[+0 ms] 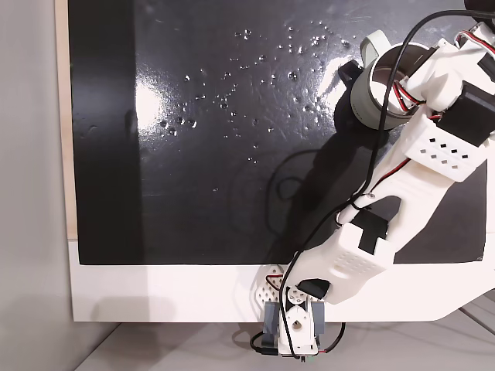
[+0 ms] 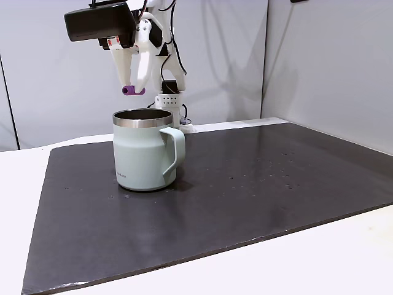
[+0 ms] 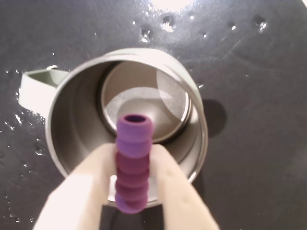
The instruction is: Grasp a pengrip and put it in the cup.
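Pengrip (image 3: 133,163) clenched crosswise in the claw (image 3: 132,179), long axis level, open end toward the cup (image 3: 62,139) below.

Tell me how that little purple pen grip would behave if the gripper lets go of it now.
The pengrip, pinched between the gripper fingers above the cup, would probably drop straight in. Its ribbed, rubbery look suggests it is soft and grippy, unlikely to slip early. Being a small cylinder, it would likely roll on a flat surface.
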